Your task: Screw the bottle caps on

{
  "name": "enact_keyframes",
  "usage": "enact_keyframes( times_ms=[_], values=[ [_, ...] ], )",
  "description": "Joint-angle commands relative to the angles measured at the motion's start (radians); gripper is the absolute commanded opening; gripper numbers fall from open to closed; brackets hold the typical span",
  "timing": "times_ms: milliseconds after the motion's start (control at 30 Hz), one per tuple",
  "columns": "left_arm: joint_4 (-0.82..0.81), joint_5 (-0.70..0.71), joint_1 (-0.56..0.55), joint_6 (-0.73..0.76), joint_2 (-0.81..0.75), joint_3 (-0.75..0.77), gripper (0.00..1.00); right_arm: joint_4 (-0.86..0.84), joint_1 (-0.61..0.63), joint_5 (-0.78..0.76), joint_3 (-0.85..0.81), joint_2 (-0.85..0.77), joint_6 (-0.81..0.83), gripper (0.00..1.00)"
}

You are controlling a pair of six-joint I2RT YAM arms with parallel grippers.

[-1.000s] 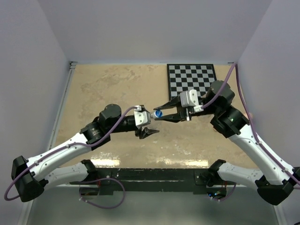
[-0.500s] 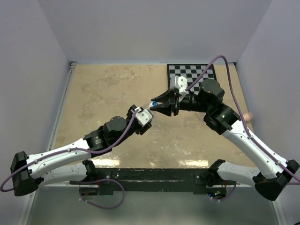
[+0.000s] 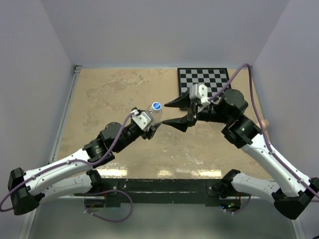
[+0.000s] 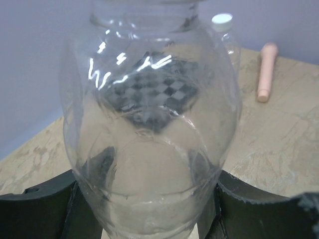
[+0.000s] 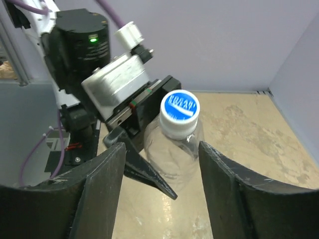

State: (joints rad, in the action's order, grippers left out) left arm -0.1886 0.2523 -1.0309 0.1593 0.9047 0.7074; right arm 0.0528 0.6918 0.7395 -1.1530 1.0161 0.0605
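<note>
Cap (image 5: 180,107) on short bottle (image 5: 174,149), checkerboard (image 3: 204,82) behind, stick (image 4: 266,72) seemingly rightward.

A checkerboard (image 3: 204,82) lies on the tan table (image 3: 114,94); a pinkish stick (image 4: 266,72) lies flat.

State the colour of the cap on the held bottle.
The cap is blue-topped with a white rim; the right wrist view shows it best.

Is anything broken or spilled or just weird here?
Nothing is spilled or broken. The small bottle has its blue cap sitting on top. The one odd thing is a pinkish stick lying at the right edge of the table. It does not go with any bottle or cap.
</note>
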Motion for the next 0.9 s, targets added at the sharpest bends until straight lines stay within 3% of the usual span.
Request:
enact_keyframes(
  times_ms=[0,133,300,867],
  values=[
    [-0.106,-0.42,0.13,-0.089,-0.04,-0.04,0.0,-0.088,-0.017,0.148,0.012,-0.03,0.033,0.66],
    [-0.095,-0.642,0.163,-0.069,-0.01,-0.023,0.0,-0.105,-0.02,0.271,0.007,-0.024,0.075,0.67],
    [-0.103,-0.801,0.164,-0.038,0.029,0.007,0.0,-0.099,-0.02,0.311,-0.005,-0.01,0.091,0.67],
    [-0.06,-0.966,0.164,0.002,0.134,0.116,0.0,-0.076,-0.02,0.423,-0.024,0.009,0.113,0.56]
  ],
)
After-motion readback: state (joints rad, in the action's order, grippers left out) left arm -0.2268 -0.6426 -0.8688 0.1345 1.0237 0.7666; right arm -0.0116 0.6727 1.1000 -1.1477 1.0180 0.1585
